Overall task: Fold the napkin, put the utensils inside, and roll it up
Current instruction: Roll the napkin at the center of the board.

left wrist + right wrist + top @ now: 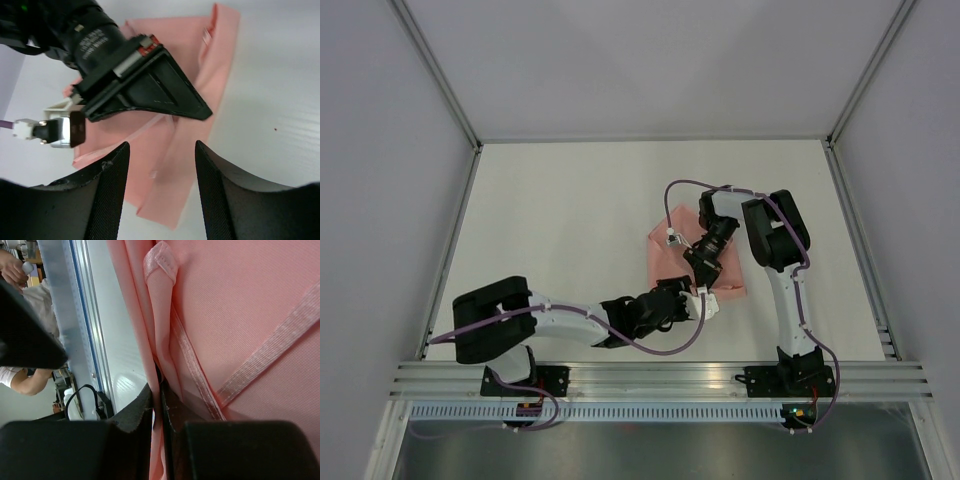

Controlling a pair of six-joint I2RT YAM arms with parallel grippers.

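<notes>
The pale pink napkin (663,256) lies folded into a broad, flat pocket right of the table's middle. My right gripper (704,270) comes down on it from behind and is shut on a thin fold of the cloth (159,390). The hemmed napkin (240,315) fills about the right half of the right wrist view. My left gripper (706,303) hovers at the napkin's near end, open. In the left wrist view its fingers (107,190) straddle the napkin's (170,175) near corner without touching it, and a black finger of the right gripper (160,95) sits just beyond. The utensils are hidden.
An aluminium rail (660,380) runs along the near edge by the arm bases. Grey enclosure walls and frame posts (450,100) bound the white table. A purple cable (685,185) loops over the right arm. A white connector block (50,131) hangs beside the right gripper.
</notes>
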